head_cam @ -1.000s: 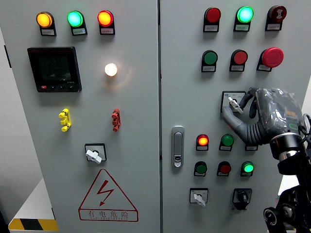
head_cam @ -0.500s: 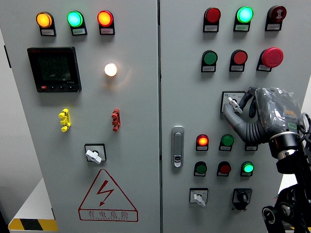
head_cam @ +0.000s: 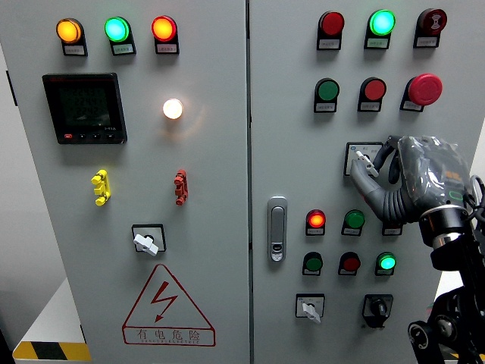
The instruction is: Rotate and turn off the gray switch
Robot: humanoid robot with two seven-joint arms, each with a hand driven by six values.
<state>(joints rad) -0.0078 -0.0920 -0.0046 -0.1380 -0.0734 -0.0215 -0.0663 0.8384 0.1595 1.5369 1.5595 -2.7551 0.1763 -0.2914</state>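
Note:
The gray rotary switch (head_cam: 363, 159) sits on its light, black-rimmed square plate on the right cabinet door, just below the row of green, red and mushroom buttons. My right hand (head_cam: 369, 165), gray-fingered and wrapped in clear plastic, reaches in from the right. Its thumb and fingers are pinched around the switch's small white-gray knob. The knob's lever points up and to the left. Most of the plate's right half is hidden behind the fingers. No left arm shows.
Two similar gray switches sit lower: one on the left door (head_cam: 145, 243), another at the bottom of the right door (head_cam: 309, 309), beside a black knob (head_cam: 377, 306). A door handle (head_cam: 277, 227) and lit red (head_cam: 316, 221) and green (head_cam: 387, 262) lamps lie close to the hand.
My right hand has stayed on the switch, shifting only a few pixels up and left. The knob's angle looks almost the same.

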